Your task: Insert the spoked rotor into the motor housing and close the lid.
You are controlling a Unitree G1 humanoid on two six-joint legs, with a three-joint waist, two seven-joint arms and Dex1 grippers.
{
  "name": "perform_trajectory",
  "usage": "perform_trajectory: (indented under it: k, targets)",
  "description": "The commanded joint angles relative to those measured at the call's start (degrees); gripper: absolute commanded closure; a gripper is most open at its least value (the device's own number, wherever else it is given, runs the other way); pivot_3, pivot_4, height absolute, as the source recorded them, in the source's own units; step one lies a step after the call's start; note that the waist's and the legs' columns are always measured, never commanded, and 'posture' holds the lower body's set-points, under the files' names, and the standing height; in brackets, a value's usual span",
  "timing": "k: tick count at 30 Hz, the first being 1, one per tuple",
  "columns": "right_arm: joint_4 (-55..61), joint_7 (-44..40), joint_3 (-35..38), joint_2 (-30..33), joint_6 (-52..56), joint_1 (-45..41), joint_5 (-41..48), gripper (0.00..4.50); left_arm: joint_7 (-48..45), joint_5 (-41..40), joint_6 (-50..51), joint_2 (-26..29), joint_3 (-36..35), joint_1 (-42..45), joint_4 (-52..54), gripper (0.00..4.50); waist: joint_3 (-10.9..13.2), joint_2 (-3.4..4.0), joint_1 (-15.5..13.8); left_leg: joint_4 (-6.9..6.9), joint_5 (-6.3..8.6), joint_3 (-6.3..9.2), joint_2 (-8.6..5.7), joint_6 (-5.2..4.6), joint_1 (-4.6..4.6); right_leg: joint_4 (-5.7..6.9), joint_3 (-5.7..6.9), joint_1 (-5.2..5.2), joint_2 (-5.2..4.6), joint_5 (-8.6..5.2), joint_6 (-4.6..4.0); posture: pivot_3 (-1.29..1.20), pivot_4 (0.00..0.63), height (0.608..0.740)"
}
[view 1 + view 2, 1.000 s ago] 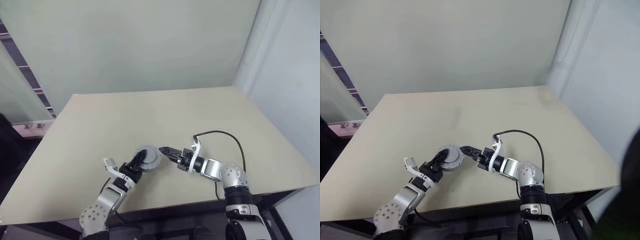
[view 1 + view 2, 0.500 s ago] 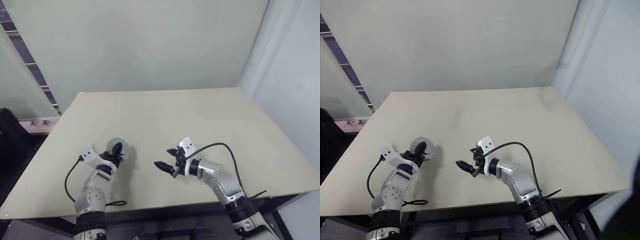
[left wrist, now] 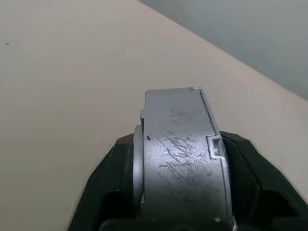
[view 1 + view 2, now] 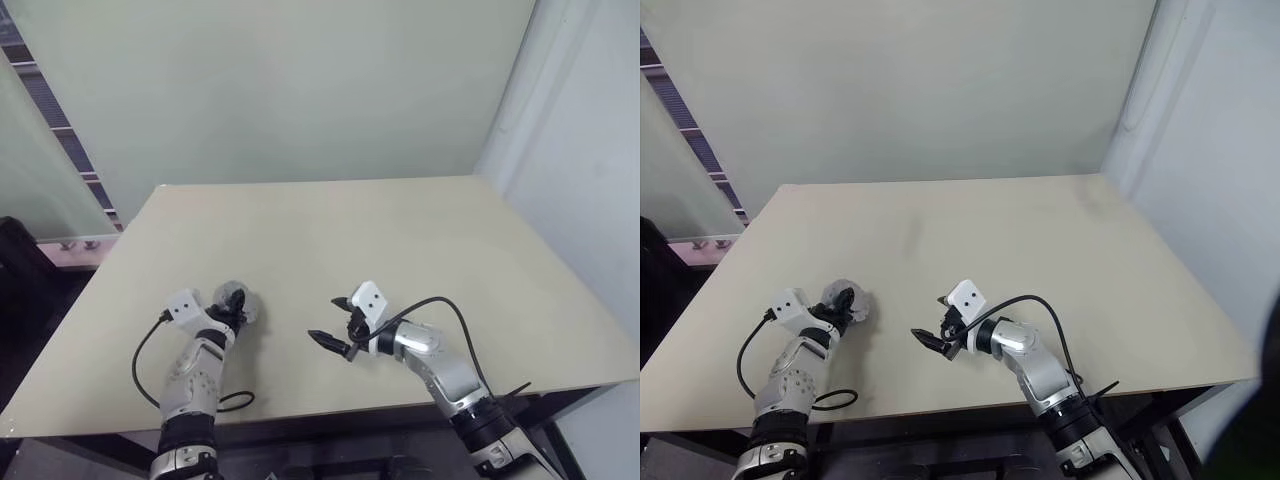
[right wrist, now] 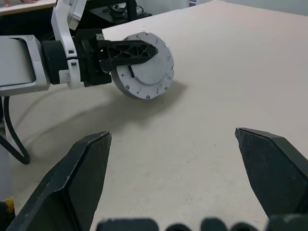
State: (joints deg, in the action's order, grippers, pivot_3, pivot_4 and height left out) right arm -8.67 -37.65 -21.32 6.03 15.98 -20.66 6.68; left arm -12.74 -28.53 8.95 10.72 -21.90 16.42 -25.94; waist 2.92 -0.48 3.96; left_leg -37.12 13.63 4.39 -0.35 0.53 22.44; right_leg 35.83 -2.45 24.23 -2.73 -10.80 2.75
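On the beige table (image 4: 400, 240) the left gripper (image 4: 232, 312) is clamped on a round grey metal piece, which looks to be the motor housing (image 5: 144, 66) seen from its flat back: a pale grey disc with a ring of small holes near the edge and a short slot near its middle. It is held on edge, tilted, with its lower rim at or just above the tabletop (contact cannot be told) and a shadow beneath it. One black finger (image 5: 126, 52) lies across the flat face, and in the left wrist view the scratched grey side wall (image 3: 183, 149) of the piece sits squeezed between the two black fingers, one on each side. In the head views this piece (image 4: 238, 298) shows as a small grey round shape at the tip of the left arm, near the front left part of the table. The copper windings are turned away from every camera, so whether the rotor or the lid is already fitted cannot be told. The right gripper (image 4: 334, 322) hovers low over the table near the front middle, well apart from the held piece and pointing towards it; its two black fingers (image 5: 82, 173) are spread wide with nothing between them
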Motion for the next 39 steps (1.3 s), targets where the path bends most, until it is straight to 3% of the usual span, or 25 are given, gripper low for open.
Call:
perform_trajectory:
  k: [1,3,4,9,15,25,29,39]
  targets:
    - [0.7,-0.3,0.1,-0.3,-1.2,-0.9,-0.4,0.0,2.2,2.2,-2.7,1.6,-1.1,1.6,0.0,0.81,0.0,0.0,0.0,0.0,0.0,0.0,0.0,0.0,-0.05,0.0,0.0,-0.04,0.0,0.02,0.0,0.0,0.0,0.74]
    - [0.5,-0.3,0.0,-0.2,-1.3,-1.1,-0.7,0.0,3.4,3.1,-3.3,1.8,-1.2,1.2,-0.2,0.05,0.0,0.0,0.0,0.0,0.0,0.0,0.0,0.0,-0.17,0.01,0.0,-0.15,0.0,0.02,0.0,0.0,0.0,0.74]
    - [0.4,-0.4,-0.1,-0.1,-1.4,-1.2,-0.9,0.0,3.9,3.7,-3.5,1.9,-1.3,1.0,-0.2,0.01,0.0,0.0,0.0,-0.01,0.0,-0.01,0.01,0.0,-0.25,0.0,0.0,-0.23,0.0,0.02,0.0,0.0,0.0,0.74]
    - [-0.3,-0.5,0.1,0.0,-1.7,-1.5,-1.4,0.0,6.4,6.3,-4.0,2.7,-1.6,-1.3,2.2,0.01,0.0,0.0,-0.1,0.03,0.02,-0.01,0.01,0.01,-0.84,-0.05,0.02,-0.8,-0.01,-0.04,-0.07,0.0,0.0,0.74]
    - [-0.6,-0.2,1.0,0.0,-1.7,-1.4,-1.0,0.0,6.4,8.0,-3.1,4.1,-1.2,-6.5,10.5,0.01,0.0,0.0,0.0,0.02,0.02,-0.06,0.1,0.02,-0.91,0.0,0.04,-0.79,0.0,-0.05,-0.1,0.0,0.0,0.74]
    - [0.7,1.4,9.6,2.9,3.4,-4.0,2.2,0.0,-11.7,5.6,2.6,11.4,9.9,-16.8,35.1,0.01,0.0,0.04,0.0,0.01,0.03,-0.18,0.1,0.03,-0.88,-0.03,0.02,-0.77,-0.05,-0.08,-0.14,0.0,0.0,0.74]
    - [3.8,1.8,12.3,5.5,5.4,-1.8,3.1,0.0,-14.7,3.3,8.3,13.0,12.9,-20.0,43.7,0.01,0.0,0.05,0.1,0.09,0.03,-0.23,0.13,0.03,-0.88,-0.03,0.0,-0.69,-0.07,-0.08,-0.14,0.0,0.0,0.74]
    - [8.4,3.8,13.9,7.4,8.1,3.3,3.3,0.0,-17.8,4.0,13.5,14.6,16.6,-22.6,47.6,0.01,0.1,0.11,0.3,0.11,0.02,-0.42,0.28,0.01,-0.95,-0.02,-0.01,-0.65,-0.03,-0.09,-0.15,0.0,0.0,0.74]
